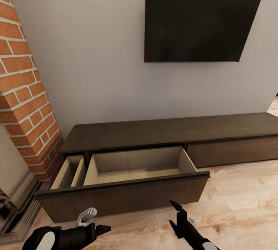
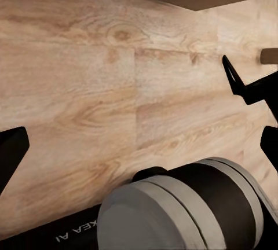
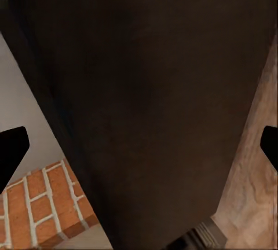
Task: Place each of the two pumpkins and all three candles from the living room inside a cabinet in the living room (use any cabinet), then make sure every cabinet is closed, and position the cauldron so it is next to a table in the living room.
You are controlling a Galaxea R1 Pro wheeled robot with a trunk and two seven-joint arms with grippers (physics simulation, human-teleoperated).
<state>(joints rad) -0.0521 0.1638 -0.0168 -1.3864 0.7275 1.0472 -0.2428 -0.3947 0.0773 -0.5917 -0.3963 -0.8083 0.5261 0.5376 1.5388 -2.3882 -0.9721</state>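
Cabinet [image 1: 162, 130] time: my left claw [image 1: 101, 230] hangs low over the wood floor [image 1: 239, 199], just in front of the pulled-out drawer [image 1: 127, 188], and its fingers are apart. My right claw [image 1: 177, 214] is near the drawer front too, with its fingers apart and nothing between them. The drawer is pale inside. A brick wall [image 1: 27, 99] stands to the left, and a dark screen [image 1: 199, 22] hangs above.

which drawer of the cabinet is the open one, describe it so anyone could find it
Under the wall-mounted TV runs a long, low dark-brown cabinet. Its open drawer is at the end nearest the brick column, pulled out with pale beige compartments showing; the drawer front beside it sits flush.
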